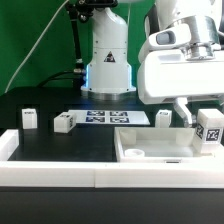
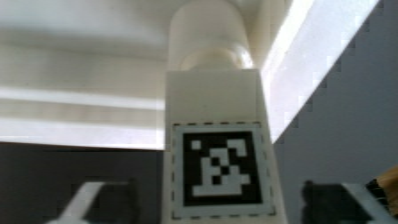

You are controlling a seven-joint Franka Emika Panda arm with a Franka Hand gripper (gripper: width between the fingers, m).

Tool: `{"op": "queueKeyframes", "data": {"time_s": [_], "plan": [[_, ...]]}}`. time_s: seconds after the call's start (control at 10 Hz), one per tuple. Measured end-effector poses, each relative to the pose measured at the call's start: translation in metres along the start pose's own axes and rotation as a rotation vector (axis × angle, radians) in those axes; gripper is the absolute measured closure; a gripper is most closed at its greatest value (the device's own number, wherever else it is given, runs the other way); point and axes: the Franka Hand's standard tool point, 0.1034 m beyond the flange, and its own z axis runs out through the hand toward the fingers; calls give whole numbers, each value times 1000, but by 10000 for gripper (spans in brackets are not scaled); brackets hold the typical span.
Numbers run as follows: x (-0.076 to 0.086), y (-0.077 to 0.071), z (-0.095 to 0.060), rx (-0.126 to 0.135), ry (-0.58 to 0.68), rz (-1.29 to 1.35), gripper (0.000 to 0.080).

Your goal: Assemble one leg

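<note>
Currently four legs are in view, counted in the exterior view: one leg [image 1: 210, 130] at my hand [image 1: 197, 118] and three lying loose on the black worktop [image 1: 50, 105]. The first loose leg [image 1: 29, 119] is furthest toward the exterior view's left. The second loose leg [image 1: 65, 122] lies just beside the marker board [image 1: 100, 118]. The third loose leg [image 1: 163, 118] lies on the board's other side, behind the tray-like piece [image 1: 150, 155]. Also counted: one marker board, one tray-like piece. Hand state: spread. In the wrist view the fingers [image 2: 98, 200] stand off the leg [image 2: 217, 110] with a dark gap on either side, so the leg sits between them ungripped. Limits of view: the exterior view's right edge cuts the leg off, and my hand's casing hides most of the fingers there. I cannot tell whether the leg rests on the worktop. The wrist view is blurred. The leg's tag [image 2: 222, 170] reads only as a square black-and-white pattern, and the leg's lower end is cut off.
</note>
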Motion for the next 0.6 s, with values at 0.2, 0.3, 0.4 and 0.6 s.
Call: {"op": "queueKeyframes", "data": {"time_s": [0.2,0.3,0.4,0.6], "plan": [[0,0,0,0,0,0,163],[0,0,0,0,0,0,154],[0,0,0,0,0,0,154],[0,1,0,1,-6,0,151]]}}
